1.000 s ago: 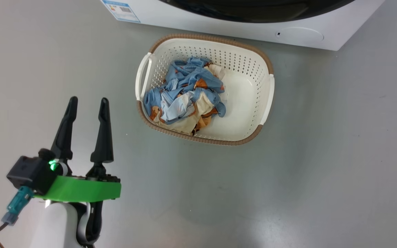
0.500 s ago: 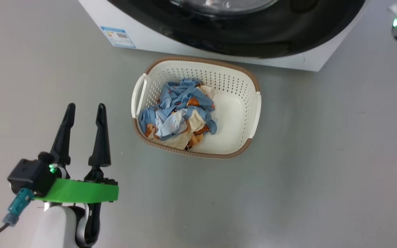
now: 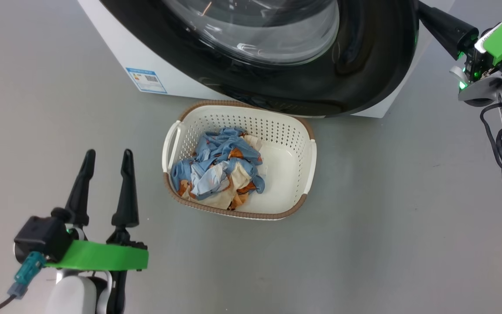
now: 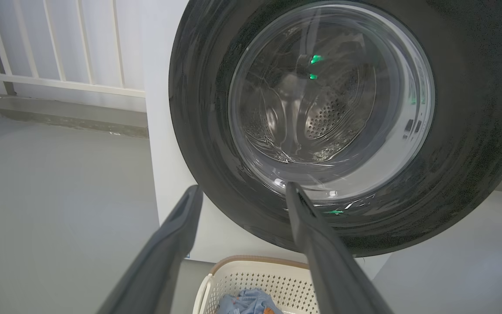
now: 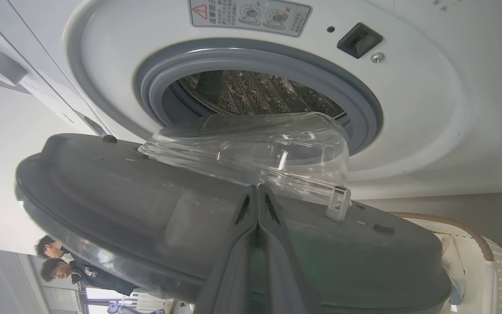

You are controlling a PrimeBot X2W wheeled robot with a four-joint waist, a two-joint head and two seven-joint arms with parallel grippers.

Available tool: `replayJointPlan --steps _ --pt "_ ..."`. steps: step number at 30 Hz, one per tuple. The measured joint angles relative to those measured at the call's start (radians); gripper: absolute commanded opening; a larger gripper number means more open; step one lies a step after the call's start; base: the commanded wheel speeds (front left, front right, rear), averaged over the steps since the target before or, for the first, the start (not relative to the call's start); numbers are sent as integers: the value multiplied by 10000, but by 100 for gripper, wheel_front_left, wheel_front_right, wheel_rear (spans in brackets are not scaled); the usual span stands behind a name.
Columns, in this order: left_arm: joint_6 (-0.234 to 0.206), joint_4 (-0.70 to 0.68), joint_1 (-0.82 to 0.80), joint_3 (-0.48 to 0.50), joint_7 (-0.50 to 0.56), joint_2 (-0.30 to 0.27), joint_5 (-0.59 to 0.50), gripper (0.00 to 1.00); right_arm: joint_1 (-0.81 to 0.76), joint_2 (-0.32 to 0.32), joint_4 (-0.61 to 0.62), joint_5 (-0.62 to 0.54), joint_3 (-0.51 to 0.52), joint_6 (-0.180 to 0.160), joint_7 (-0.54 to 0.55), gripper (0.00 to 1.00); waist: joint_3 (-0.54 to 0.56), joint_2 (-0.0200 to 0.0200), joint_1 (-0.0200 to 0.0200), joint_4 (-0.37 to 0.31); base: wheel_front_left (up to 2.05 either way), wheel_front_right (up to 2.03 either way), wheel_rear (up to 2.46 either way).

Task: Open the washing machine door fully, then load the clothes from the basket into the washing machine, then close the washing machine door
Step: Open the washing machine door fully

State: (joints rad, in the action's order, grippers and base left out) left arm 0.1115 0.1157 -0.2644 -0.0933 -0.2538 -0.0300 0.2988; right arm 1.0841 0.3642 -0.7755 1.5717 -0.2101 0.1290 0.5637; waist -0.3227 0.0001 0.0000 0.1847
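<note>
The washing machine [image 3: 116, 48] stands at the top of the head view. Its glossy black washing machine door [image 3: 364, 65] hangs partly open over the floor. My right gripper [image 3: 425, 13] reaches the door's right edge. In the right wrist view my right gripper [image 5: 256, 189] is shut, its tips against the door's dark grey inner rim [image 5: 146, 205], with the drum and gasket [image 5: 364, 109] behind. The basket [image 3: 286, 131] sits on the floor below the door, the clothes [image 3: 216, 174] heaped in its left half. At lower left, apart from the basket, my left gripper [image 3: 108, 153] is open and empty.
A blue energy sticker [image 3: 146, 80] marks the machine's lower left front. Bare grey floor [image 3: 386, 218] lies around the basket. The left wrist view looks up at the door's glass [image 4: 329, 100], with a white railing [image 4: 59, 43] behind. Two people [image 5: 59, 266] stand far off.
The head camera has moved: the machine and basket sit lower in the picture, and the door's glass and my right gripper have come into it. My left gripper stays open in place.
</note>
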Motion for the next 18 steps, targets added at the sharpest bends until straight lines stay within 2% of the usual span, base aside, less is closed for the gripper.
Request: replayJointPlan --steps 8,9,12,13,14,18 --pt "75 59 169 69 0 -2 -88 100 -237 -102 297 13 192 0 -291 0 249 0 0 -116 0 0 0" --pt "77 59 169 81 0 -2 -88 100 -244 -102 316 13 219 0 -328 5 273 0 0 -128 0 0 0" --pt "77 75 176 125 0 -2 -130 100 -445 -84 451 13 259 0 -397 46 364 0 0 -176 0 0 0" --pt "77 77 188 150 0 -2 -161 100 -547 -79 514 12 265 0 -441 80 400 0 0 -197 0 0 0" --pt "77 81 209 169 0 -2 -159 100 -645 -75 596 12 274 0 -477 100 436 0 0 -222 0 0 0" --pt "86 104 401 211 0 -6 -159 100 -952 27 1127 10 314 0 -589 100 561 0 0 -345 0 0 0"
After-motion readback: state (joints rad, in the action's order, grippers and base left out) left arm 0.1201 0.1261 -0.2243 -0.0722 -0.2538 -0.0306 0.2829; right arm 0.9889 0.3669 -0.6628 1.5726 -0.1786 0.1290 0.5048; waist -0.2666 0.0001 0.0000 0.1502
